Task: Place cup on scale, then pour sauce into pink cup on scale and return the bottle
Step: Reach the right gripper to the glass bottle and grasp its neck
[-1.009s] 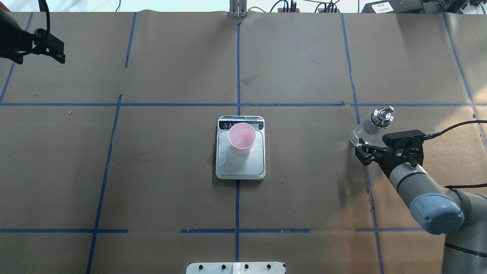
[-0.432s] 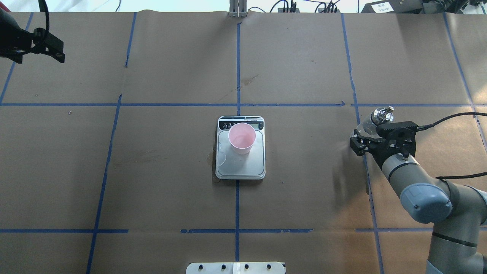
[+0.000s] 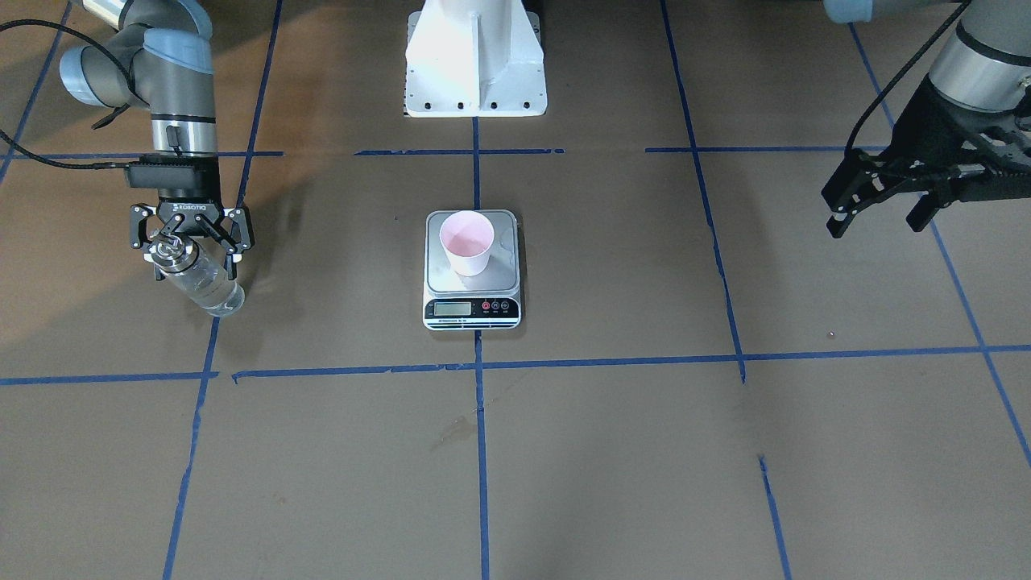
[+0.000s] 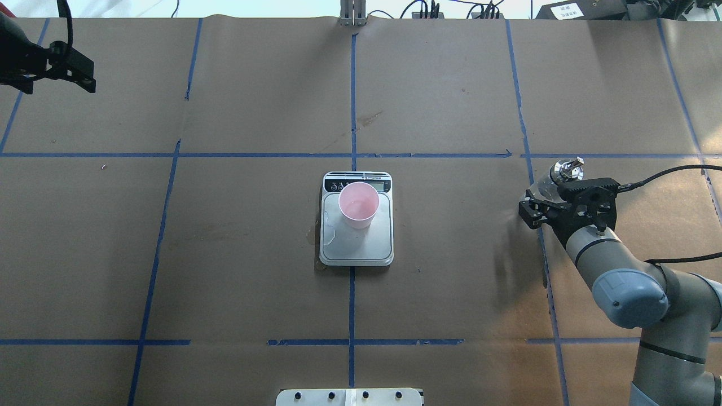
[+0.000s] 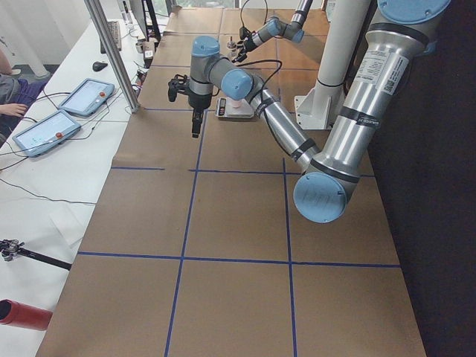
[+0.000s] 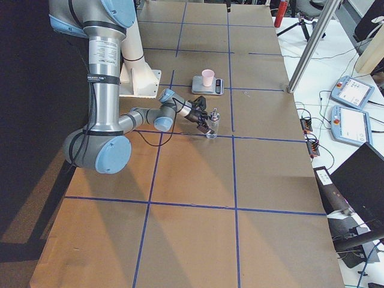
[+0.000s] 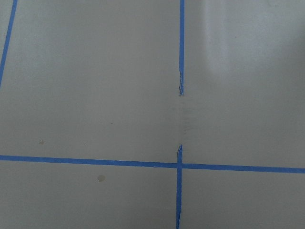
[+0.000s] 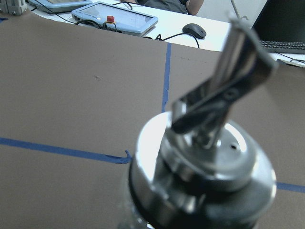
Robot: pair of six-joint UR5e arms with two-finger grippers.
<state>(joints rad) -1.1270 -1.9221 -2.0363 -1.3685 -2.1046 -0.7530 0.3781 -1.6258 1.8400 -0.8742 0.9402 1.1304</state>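
The pale pink cup (image 4: 358, 204) stands upright on the scale (image 4: 361, 248) at the table's middle; both also show in the front view, cup (image 3: 465, 240) on scale (image 3: 499, 278). The clear glass bottle (image 4: 567, 169) with its metal pour spout stands on the table at the right. My right gripper (image 4: 533, 203) is open, one finger on each side of the bottle (image 3: 201, 282), low by its body. The right wrist view shows the cap (image 8: 205, 171) up close. My left gripper (image 4: 91, 76) is open and empty, raised at the far left. The sauce is too clear to see.
The brown paper table top carries a grid of blue tape lines. A small wet stain (image 4: 313, 234) lies at the scale's left edge. The white robot base (image 3: 475, 64) stands at the near edge. Tablets (image 6: 354, 93) lie on the operators' desk beyond the table.
My right gripper has moved forward, from just behind the bottle to around it. The bottle, cup and scale have not moved. The left arm has barely moved.
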